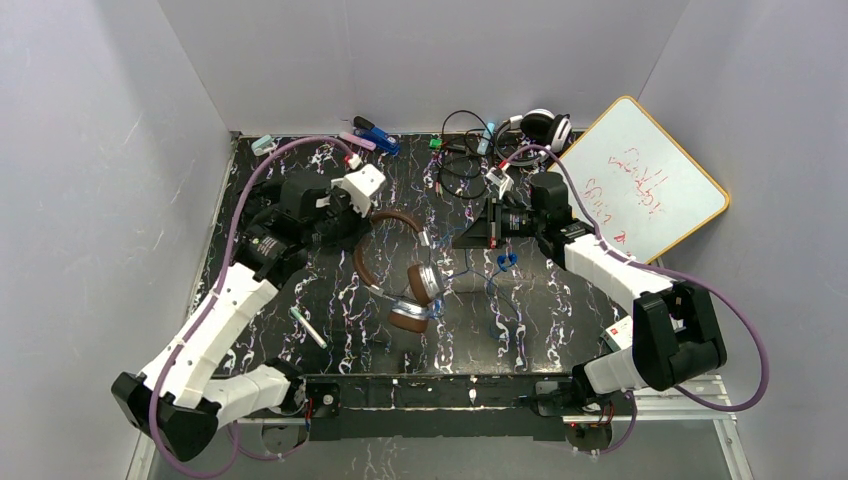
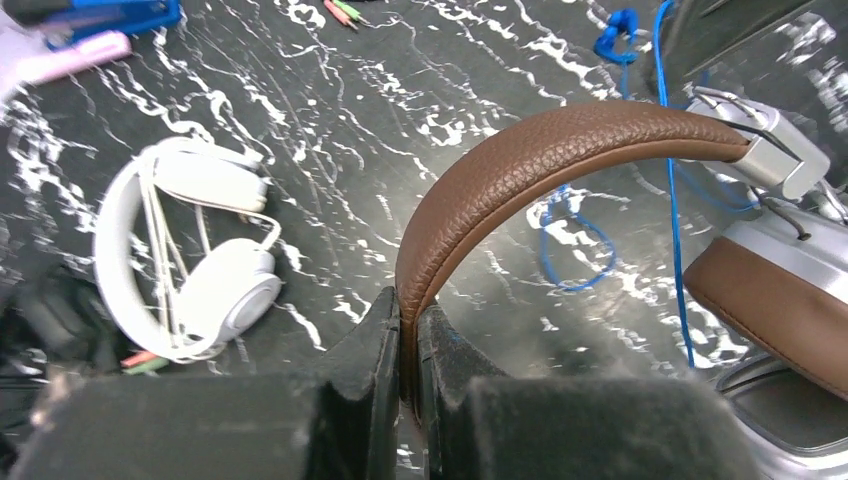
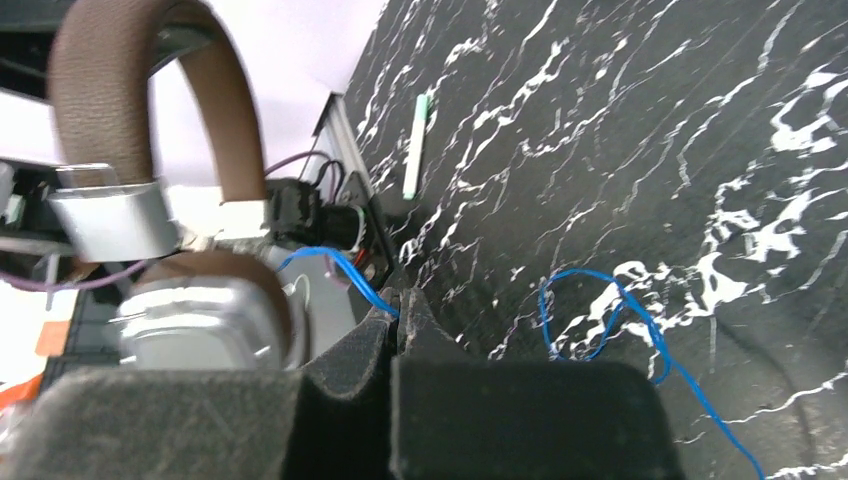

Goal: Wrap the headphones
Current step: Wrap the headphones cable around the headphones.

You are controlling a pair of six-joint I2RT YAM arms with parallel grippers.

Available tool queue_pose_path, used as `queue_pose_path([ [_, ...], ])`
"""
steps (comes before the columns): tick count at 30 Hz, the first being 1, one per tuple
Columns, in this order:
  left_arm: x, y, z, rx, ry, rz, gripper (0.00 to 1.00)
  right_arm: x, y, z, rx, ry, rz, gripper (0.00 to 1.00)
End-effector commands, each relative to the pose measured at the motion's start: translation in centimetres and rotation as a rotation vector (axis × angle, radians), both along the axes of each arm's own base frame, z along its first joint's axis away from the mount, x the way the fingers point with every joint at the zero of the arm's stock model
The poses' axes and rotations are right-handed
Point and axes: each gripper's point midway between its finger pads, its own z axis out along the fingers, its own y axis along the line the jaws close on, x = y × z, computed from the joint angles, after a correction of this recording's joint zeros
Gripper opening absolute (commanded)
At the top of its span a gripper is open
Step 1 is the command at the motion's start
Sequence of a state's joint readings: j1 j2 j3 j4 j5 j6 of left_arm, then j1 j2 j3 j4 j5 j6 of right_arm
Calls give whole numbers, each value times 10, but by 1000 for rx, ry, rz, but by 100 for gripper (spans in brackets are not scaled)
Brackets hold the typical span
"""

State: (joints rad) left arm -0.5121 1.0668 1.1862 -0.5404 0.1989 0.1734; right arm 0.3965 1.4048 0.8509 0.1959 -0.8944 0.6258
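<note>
Winding tip: L gripper (image 2: 408,320) clamps band (image 2: 520,160), R gripper (image 3: 400,310) pinches cord (image 3: 600,300); pull taut, loop toward 9 o'clock.

Top external: high behind the near edge, looking down over the whole bench (image 1: 540,330). Left wrist: close, steeply down at mid-bench. Right wrist: close, low, facing the near edge. All share the brown headphones (image 1: 408,318) (image 2: 520,160) (image 3: 100,60) and blue cord (image 1: 505,262) (image 2: 570,240) (image 3: 600,300).
</note>
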Motion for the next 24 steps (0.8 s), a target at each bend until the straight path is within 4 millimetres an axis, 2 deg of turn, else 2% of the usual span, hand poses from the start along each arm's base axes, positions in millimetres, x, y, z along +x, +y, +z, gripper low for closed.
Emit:
queue_pose_path([
  [1, 15, 8, 6, 198, -177, -71, 0, -24, 5, 36, 79, 26, 131, 1],
  [6, 33, -4, 1, 282, -215, -80, 0, -42, 14, 55, 121, 76, 188, 1],
  [12, 58, -7, 0, 263, -224, 93, 0, -59, 26, 74, 164, 100, 204, 1],
  [14, 68, -3, 3, 231, -225, 219, 0, -63, 32, 78, 176, 114, 197, 1],
  [16, 77, 1, 4, 189, -208, 338, 0, -65, 37, 77, 175, 137, 184, 1],
  [20, 84, -2, -1, 137, -190, 429, 0, -60, 43, 72, 177, 186, 123, 2],
  [24, 93, 12, 0, 42, -191, 659, 0, -54, 49, 65, 167, 221, 65, 5],
])
